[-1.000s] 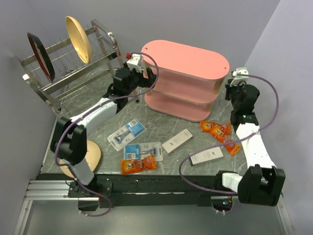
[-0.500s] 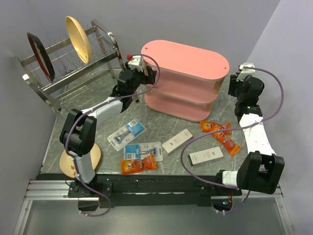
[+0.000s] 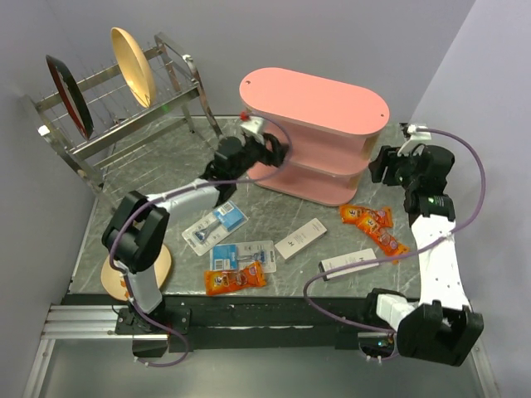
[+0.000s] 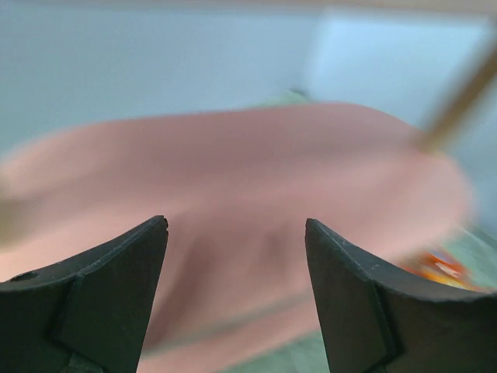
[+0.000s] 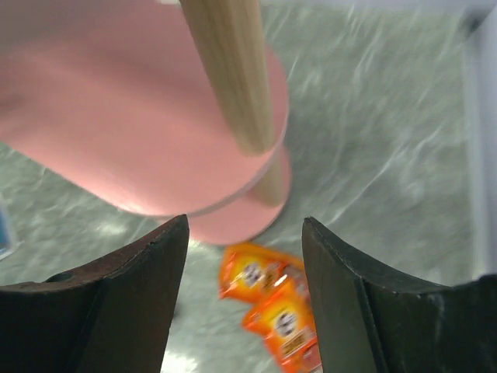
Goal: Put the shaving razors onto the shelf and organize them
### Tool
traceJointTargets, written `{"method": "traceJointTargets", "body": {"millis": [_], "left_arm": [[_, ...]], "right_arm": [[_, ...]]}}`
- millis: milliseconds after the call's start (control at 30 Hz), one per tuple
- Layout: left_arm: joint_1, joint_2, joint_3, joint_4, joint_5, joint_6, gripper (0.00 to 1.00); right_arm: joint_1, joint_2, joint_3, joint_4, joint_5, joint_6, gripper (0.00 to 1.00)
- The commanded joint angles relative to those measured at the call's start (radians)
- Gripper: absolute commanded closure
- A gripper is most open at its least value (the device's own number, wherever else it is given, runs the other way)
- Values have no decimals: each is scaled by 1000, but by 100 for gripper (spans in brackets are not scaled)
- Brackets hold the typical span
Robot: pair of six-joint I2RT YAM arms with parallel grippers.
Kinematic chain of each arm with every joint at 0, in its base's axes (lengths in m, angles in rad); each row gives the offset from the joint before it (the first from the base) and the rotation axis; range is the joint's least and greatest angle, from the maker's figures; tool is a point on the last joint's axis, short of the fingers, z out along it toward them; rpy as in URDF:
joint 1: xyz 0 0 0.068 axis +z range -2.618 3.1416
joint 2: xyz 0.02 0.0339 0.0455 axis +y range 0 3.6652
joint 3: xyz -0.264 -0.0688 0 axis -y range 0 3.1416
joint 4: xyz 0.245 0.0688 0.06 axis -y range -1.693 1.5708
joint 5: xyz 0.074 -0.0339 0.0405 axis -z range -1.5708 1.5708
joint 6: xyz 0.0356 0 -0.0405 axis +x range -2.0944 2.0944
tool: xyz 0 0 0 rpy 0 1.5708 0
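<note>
Left pincer (image 3: pixel 274 152) (image 4: pixel 237 225): jaws parted, nothing between them, held level at the left end of the shelf (image 3: pixel 315 104) and pointing at its middle tier. In the left wrist view the pink boards (image 4: pixel 233 179) fill the gap between the dark fingers (image 4: pixel 116 272) as a blur.

Right pincer (image 3: pixel 383 166) (image 5: pixel 245 221): jaws likewise apart and empty, poised off the shelf's right end, above the surface (image 3: pixel 166 166). Its wrist view looks down past a light wooden post (image 5: pixel 233 70) and the rounded end of a pink board (image 5: pixel 116 101) to orange snack packets (image 5: pixel 272 303) on the grey marbled top.

Shaving razors: both blister packs lie flat on the surface in front of the shelf's left half, apart from either pincer. One razor pack (image 3: pixel 216 226) lies askew nearer the shelf; the second razor pack (image 3: pixel 242 254) lies just beyond it toward the arm bases, touching another orange packet (image 3: pixel 235 279).

Two white boxes (image 3: pixel 300 239) (image 3: pixel 349 264) lie to the right of the packs. A wire dish rack (image 3: pixel 124 116) holding two plates stands at the far left.
</note>
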Motion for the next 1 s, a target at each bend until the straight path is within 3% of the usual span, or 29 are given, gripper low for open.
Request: {"method": "traceJointTargets", "body": {"millis": [0,200,300,433,500,567,667,967], "left_arm": [[-64,-49,-7,29,34,-45,23],[-76,-179,-58,-117,-22,-59,12],[-67,-274,-195,-112,3,13,14],[-62,-324,-228,-164,-2,41,15],[-61,-332,-227,-198,-9,47,14],[-58,-333,-220,-218,-19,46,14],[-53,-333,-214,-238,-25,50,13],[-20,-137,-176,-250,-118,50,12]], "right_arm": [[6,111,51,-132,-3,194,33],[12,175,16,-91,-101,355,33],[10,215,-5,-19,-180,466,33],[12,263,-18,125,-273,609,35],[12,304,2,138,-251,655,44],[10,350,27,149,-228,669,57],[-10,407,64,172,-208,702,65],[-33,609,275,224,-190,715,70]]}}
